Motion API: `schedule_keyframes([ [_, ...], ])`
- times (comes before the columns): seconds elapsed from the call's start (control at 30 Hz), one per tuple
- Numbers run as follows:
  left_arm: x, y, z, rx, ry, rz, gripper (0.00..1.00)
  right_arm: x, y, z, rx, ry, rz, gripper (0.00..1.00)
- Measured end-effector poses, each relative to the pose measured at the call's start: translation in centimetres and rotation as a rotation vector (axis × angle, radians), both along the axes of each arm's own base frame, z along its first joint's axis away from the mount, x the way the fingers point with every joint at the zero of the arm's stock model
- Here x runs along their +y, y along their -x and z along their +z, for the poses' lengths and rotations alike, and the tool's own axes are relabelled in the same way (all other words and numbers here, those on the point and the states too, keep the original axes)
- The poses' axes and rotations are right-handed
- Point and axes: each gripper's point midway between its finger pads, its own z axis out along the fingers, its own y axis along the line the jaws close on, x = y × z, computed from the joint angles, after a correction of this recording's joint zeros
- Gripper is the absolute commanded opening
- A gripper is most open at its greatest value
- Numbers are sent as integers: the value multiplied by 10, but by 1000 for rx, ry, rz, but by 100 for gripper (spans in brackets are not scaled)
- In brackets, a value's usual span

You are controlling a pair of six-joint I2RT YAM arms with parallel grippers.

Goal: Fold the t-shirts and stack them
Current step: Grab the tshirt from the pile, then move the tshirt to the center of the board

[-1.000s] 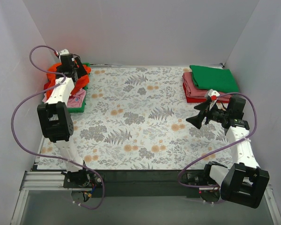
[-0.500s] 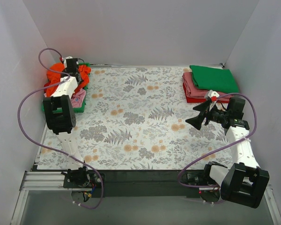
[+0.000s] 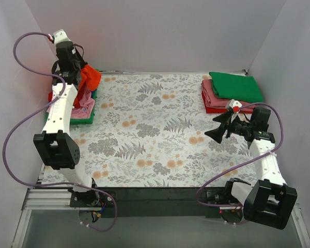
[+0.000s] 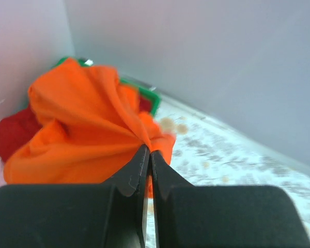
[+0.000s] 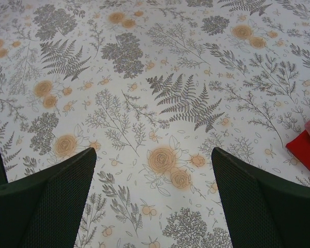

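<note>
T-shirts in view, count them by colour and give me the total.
Orange: 1, the orange shirt
Green: 1, the green shirt
Pink: 2, the stacked pink shirt and the left pink shirt
Red: 2, the stacked red shirt and the left red shirt
Total: 6

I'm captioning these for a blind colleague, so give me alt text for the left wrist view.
The left gripper is shut on a gathered fold of the orange t-shirt, which fans out from the pinch. A red shirt and the rim of the green tray show behind it, with the floral table cover at right.
</note>
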Motion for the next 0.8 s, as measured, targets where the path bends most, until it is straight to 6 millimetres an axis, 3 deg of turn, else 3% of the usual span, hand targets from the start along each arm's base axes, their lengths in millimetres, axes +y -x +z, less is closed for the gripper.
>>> schedule_keyframes([
  [0.17,-36,23,87,-201,134,-173,0,0,0,0,-5,2,0,98],
  [0.27,-73,40,133,-305,226,-337,0,0,0,2,-16,6,1,98],
  [0.37,-119,61,164,-371,312,-509,0,0,0,3,-30,14,2,98],
  [0.6,-252,127,199,-407,480,-934,0,-2,0,4,-54,35,-2,98],
  [0.8,-323,186,203,-366,606,-1167,0,-5,0,5,-80,67,-19,98],
])
